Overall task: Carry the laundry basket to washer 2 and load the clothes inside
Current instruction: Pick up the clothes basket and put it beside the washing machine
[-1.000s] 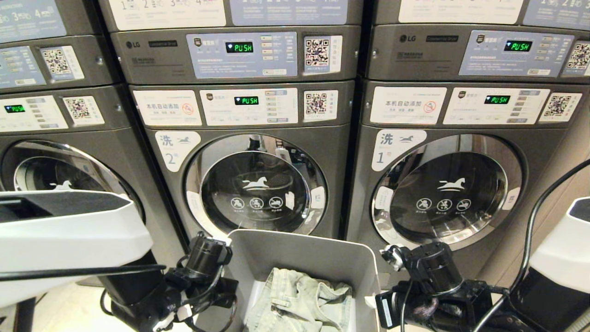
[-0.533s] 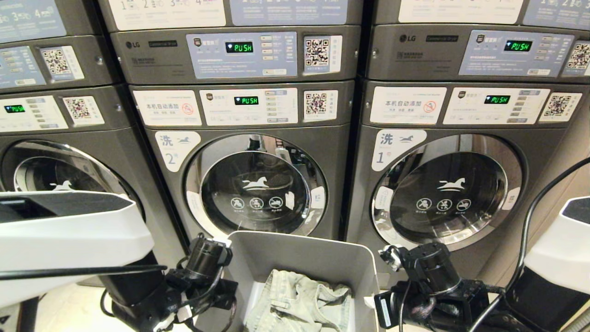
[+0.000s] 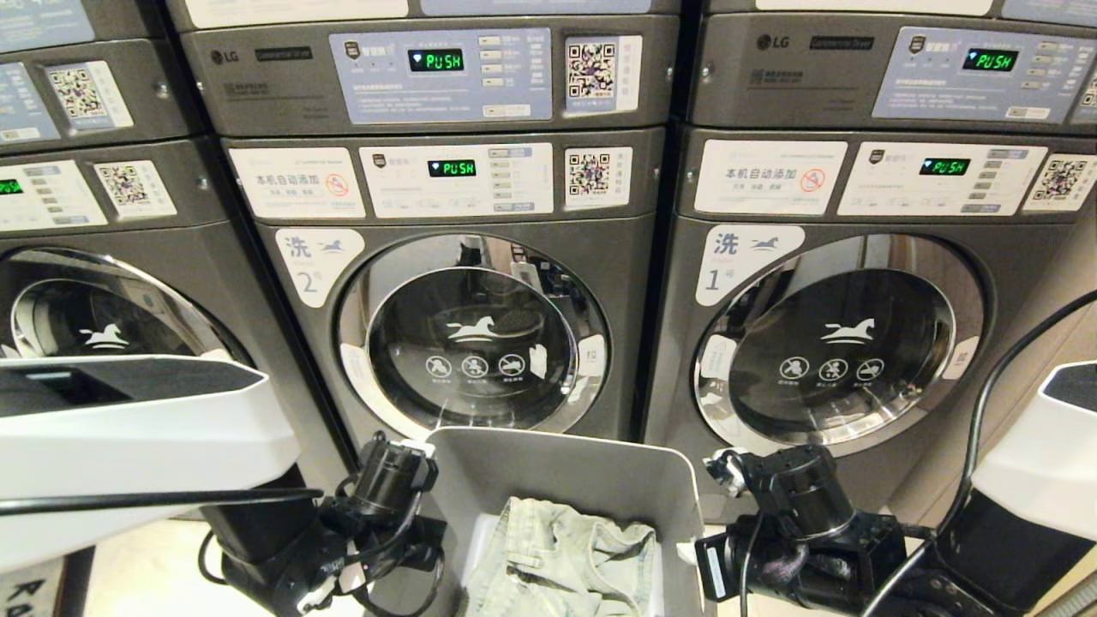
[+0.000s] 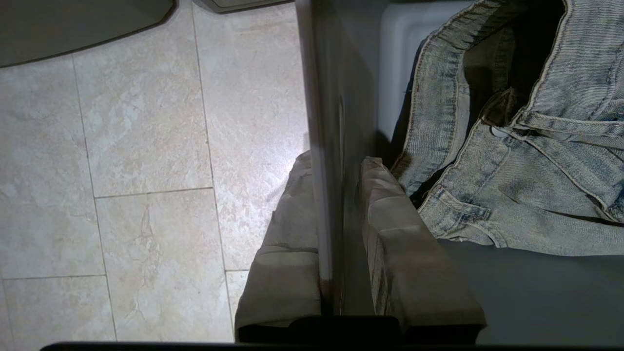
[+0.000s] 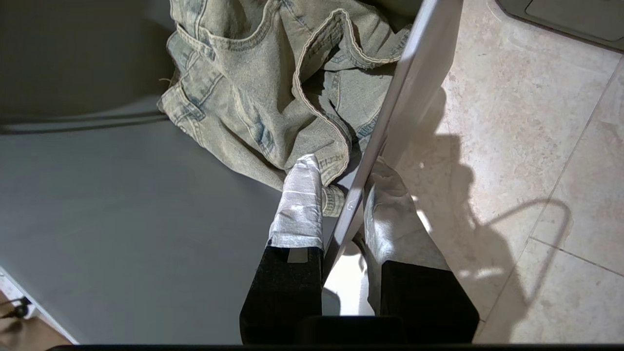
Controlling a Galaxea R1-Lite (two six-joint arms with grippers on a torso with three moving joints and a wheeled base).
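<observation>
Grey plastic of the laundry basket [image 3: 591, 467] is clamped on both sides. The left tool [image 4: 336, 170] is closed on the basket's left wall, one finger [image 4: 409, 248] inside the tub and the other outside, above the tiled floor [image 4: 136, 146]. The right tool [image 5: 341, 180] is closed likewise on the right wall, its inner taped finger [image 5: 298, 204] touching the edge of the clothes [image 5: 273, 97]. The clothes, a pale washed denim garment, are seen lying crumpled on the basket's bottom, between the two tools and nearer the far wall. Beyond both tools, straight ahead of the basket's far rim, washer 2 [image 3: 471, 334] is seen with its round glass door shut. The alike machine labelled 1 [image 3: 844, 343] stands beyond the right tool.
</observation>
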